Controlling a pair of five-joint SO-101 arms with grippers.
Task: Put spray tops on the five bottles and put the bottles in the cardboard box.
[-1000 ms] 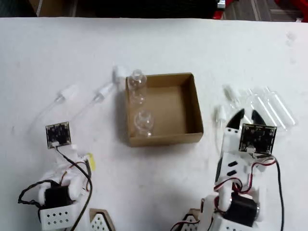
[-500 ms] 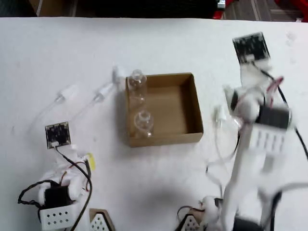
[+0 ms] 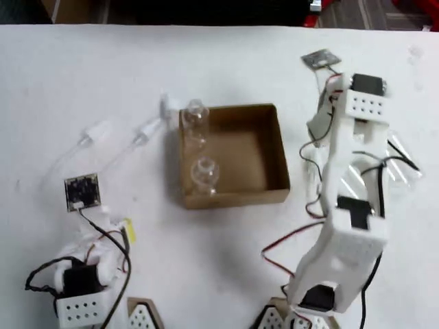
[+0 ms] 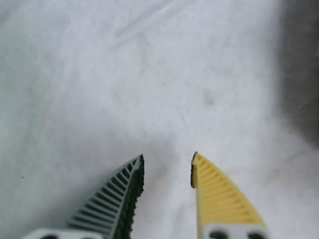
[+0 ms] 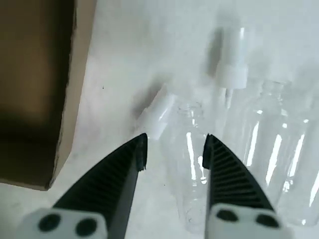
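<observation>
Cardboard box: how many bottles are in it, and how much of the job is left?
Two bottles stand in the cardboard box; whether capped, I cannot tell. The right gripper, open, hovers over an uncapped bottle, one of three lying outside the box. Those three need tops and boxing.

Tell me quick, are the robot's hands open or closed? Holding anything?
Left hand: open, holding nothing.
Right hand: open, holding nothing, poised over a clear bottle.
</observation>
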